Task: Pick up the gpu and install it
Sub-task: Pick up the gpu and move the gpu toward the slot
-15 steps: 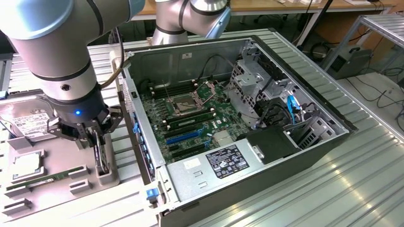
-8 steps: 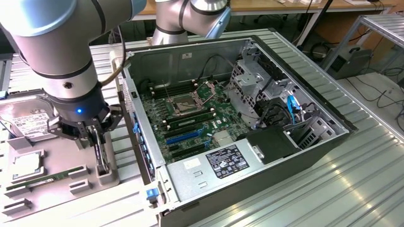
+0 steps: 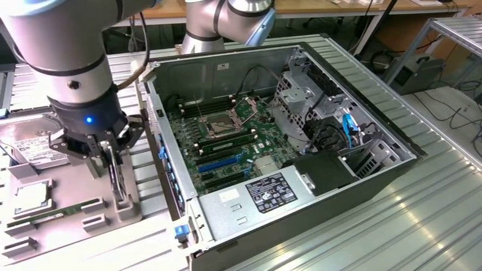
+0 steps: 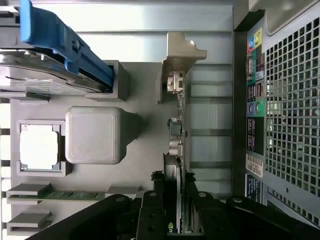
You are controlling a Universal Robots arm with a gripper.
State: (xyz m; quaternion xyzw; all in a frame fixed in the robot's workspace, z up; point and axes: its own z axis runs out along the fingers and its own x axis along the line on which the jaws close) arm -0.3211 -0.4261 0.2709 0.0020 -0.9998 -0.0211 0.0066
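Note:
The gpu stands on edge in a slot of the grey parts tray, beside the open computer case. In the wrist view the gpu is seen edge-on, its pale metal bracket at the end away from the fingers. My gripper is down over the card. The black fingers press against both faces of the card, and the gripper is shut on it. The card still sits in the tray.
The open case lies on its side with the motherboard and a blue slot exposed. Its perforated rear panel is close to the card. The tray also holds a hard drive, a CPU and a green memory stick.

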